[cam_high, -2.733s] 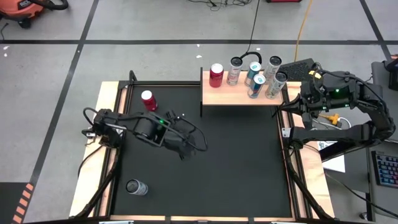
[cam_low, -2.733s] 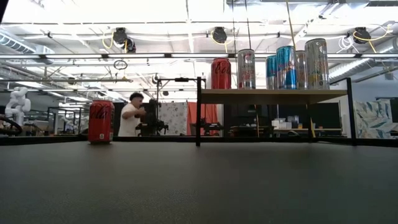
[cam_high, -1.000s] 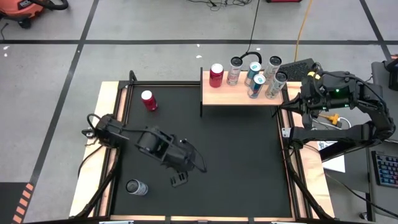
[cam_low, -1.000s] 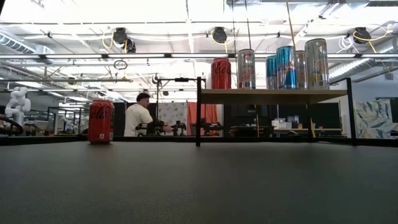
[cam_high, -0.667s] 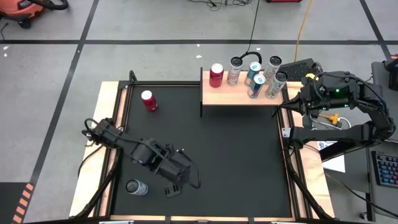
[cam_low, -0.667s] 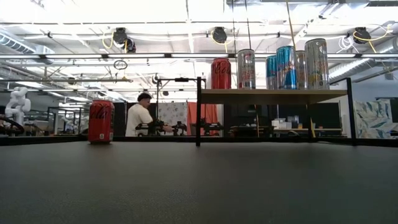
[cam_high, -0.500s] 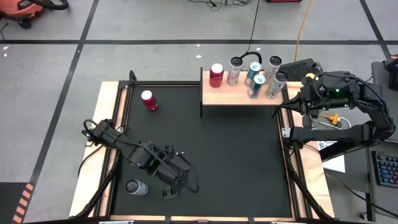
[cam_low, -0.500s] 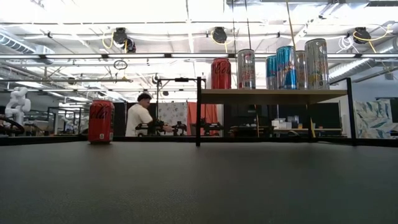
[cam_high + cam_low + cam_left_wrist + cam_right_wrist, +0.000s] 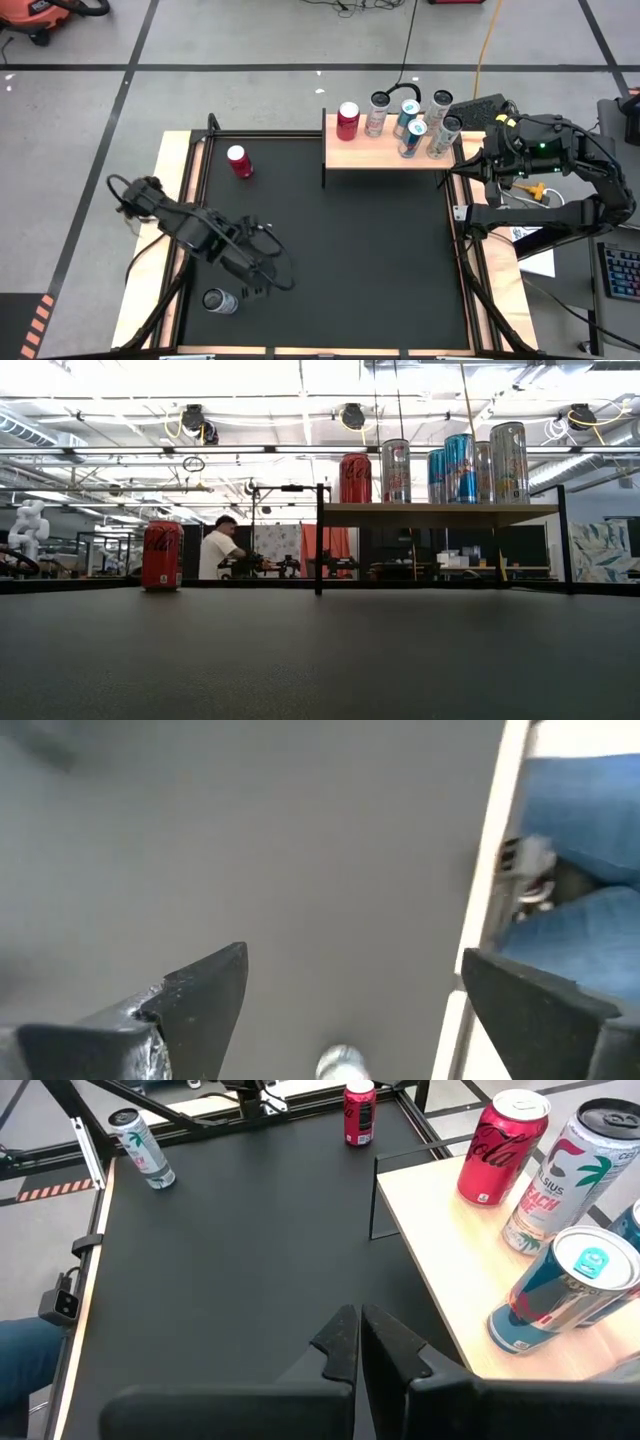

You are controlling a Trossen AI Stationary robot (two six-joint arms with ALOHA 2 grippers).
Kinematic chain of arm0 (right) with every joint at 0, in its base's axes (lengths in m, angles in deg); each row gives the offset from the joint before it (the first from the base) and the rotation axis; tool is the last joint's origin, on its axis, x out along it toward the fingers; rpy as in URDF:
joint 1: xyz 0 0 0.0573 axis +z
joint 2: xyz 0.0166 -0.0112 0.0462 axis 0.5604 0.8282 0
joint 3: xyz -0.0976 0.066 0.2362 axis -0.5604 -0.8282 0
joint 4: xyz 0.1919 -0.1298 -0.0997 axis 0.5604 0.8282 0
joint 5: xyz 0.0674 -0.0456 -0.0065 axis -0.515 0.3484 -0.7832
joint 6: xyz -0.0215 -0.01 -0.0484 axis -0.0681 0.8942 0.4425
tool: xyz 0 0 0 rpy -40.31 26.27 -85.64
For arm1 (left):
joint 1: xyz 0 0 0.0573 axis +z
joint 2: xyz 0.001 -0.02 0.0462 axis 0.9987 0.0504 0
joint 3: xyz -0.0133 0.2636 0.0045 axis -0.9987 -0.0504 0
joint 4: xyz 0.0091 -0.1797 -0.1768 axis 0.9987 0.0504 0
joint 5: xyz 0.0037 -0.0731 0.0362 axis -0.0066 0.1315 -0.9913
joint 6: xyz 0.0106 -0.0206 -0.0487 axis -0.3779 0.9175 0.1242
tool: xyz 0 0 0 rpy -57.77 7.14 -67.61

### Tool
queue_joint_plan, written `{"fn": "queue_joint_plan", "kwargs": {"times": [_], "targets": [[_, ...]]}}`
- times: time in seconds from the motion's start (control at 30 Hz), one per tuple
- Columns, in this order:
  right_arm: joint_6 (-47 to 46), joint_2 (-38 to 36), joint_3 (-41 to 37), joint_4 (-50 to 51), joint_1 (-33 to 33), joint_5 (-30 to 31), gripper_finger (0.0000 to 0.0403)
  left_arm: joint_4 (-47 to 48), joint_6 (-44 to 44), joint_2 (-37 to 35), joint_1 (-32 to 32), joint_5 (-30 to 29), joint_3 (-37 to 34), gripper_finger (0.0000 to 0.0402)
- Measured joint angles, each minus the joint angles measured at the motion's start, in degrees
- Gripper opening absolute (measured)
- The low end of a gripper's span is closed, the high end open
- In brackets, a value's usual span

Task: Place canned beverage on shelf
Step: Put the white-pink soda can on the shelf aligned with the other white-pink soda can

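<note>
Seen from above: black bench point(image 9: 380, 250) edged in pale wood. At its far right corner, the shelf point(image 9: 385, 153) carrying one red can point(image 9: 347, 120) and five slim cans. On the bench, a second red can point(image 9: 238, 160) far left and a silver can point(image 9: 219, 301) near left, with the left hand point(image 9: 254, 289) just beside the latter. Right hand point(image 9: 462, 112) parked behind the shelf's right end.

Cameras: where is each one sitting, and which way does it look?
High view: overhead, straight down on both arms, table, shelf.
Low view: tabletop level, across to the red can; no arms.
Left wrist view: over the table, open left gripper.
Right wrist view: beside the shelf, shut right gripper.
Shared: the silver can in high and right wrist.
</note>
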Motion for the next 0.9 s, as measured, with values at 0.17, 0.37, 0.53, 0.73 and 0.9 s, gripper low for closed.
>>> {"fn": "queue_joint_plan", "kwargs": {"times": [0.17,0.37,0.53,0.73,0.9], "targets": [[0.0,0.01,0.0,0.02,0.0,-0.02,0.0,0.16,10.44,-8.72,-0.85,1.96,-14.9,0.0368],[0.0,0.01,0.0,0.0,0.0,0.09,0.0,0.19,19.9,-12.09,-4.14,5.56,-25.7,0.0368],[0.0,0.02,0.0,-0.15,0.0,0.01,0.0,-0.41,21.62,-11.43,-6.55,8.67,-31.36,0.0368],[0.0,0.02,0.0,-0.78,0.0,-0.04,0.0,-1.72,27.11,-11.18,-9.12,12.11,-35.38,0.0368],[0.0,0.02,0.0,-2.18,0.0,-0.05,0.0,-3.74,30.73,-11.19,-11.65,12.91,-36.39,0.0368]]}}
